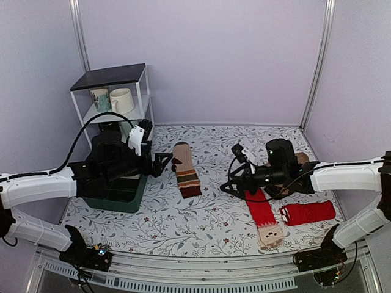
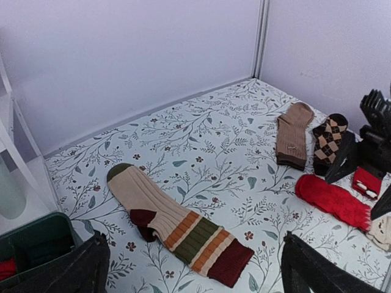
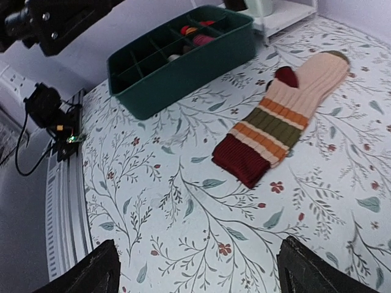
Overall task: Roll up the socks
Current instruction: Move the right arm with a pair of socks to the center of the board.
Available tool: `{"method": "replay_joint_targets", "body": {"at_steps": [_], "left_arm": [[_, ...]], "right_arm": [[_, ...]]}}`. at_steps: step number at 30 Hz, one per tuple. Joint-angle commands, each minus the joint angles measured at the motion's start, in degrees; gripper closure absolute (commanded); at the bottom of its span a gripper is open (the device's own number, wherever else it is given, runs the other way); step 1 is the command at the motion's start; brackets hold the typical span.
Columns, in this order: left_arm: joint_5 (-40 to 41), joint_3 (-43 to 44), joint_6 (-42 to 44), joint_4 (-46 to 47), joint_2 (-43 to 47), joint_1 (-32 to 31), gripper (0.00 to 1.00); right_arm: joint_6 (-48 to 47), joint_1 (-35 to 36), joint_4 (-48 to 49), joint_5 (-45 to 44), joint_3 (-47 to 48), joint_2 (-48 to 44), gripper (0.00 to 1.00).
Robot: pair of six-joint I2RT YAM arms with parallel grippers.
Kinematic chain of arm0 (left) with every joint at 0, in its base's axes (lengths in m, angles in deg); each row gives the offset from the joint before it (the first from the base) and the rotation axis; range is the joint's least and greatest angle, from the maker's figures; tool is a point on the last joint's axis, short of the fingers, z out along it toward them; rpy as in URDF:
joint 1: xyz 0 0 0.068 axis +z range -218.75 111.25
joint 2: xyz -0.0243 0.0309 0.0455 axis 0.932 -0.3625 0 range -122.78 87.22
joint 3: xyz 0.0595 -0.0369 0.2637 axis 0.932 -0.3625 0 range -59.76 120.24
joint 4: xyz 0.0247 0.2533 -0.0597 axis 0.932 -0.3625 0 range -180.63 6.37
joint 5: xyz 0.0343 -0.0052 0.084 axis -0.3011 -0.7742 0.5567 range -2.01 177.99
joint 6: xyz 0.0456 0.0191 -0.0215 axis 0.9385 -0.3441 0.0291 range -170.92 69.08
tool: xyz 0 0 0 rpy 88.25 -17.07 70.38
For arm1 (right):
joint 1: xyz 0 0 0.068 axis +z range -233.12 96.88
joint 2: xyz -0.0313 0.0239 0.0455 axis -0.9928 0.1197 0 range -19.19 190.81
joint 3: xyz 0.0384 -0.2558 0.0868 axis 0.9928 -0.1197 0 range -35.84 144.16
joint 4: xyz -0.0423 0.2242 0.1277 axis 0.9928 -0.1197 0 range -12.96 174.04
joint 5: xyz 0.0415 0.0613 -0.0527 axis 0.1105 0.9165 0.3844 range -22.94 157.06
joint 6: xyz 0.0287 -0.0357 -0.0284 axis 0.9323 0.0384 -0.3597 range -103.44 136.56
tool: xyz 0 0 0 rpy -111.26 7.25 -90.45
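The left gripper point(image 1: 161, 162) hangs well above the table with its fingers spread wide, nothing between them. Just beside it, not touching, lie the socks point(image 1: 186, 171), tan with brown, red and green stripes, flat on the flowered tabletop point(image 1: 201, 226) with the maroon end nearest the arms. On their other side, a little apart, the right gripper point(image 1: 232, 182) is spread just as wide and empty. Two red socks point(image 1: 308, 212) lie below the right arm, and brown argyle socks point(image 2: 330, 137) further back. A green divided bin point(image 1: 122, 198) sits under the left arm, by a white shelf point(image 1: 113, 79) with mugs.
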Motion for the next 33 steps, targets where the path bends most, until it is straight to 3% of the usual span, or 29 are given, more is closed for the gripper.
{"method": "replay_joint_targets", "body": {"at_steps": [1,11,18,24,33], "left_arm": [[-1.44,-1.86,0.79,1.77,2.49,-0.3,0.02],[0.01,-4.67,-0.15,-2.04,5.62,-0.31,0.01],[0.54,-6.41,-0.41,-2.94,7.27,-0.23,0.01],[1.73,-7.8,-0.71,-2.85,7.39,-0.2,0.01],[1.83,-8.99,-0.91,-2.17,7.63,-0.17,0.01]], "right_arm": [[-9.57,1.06,8.8,12.33,2.67,8.22,0.11],[-21.1,3.11,-0.53,11.71,21.19,29.09,0.17],[-25.93,3.2,-6.76,13.1,29.25,37.83,0.26],[-29.57,4.25,-15.84,12.01,36.01,42.41,0.39],[-29.21,4.89,-17.8,6.5,36.9,43.8,0.45]]}}
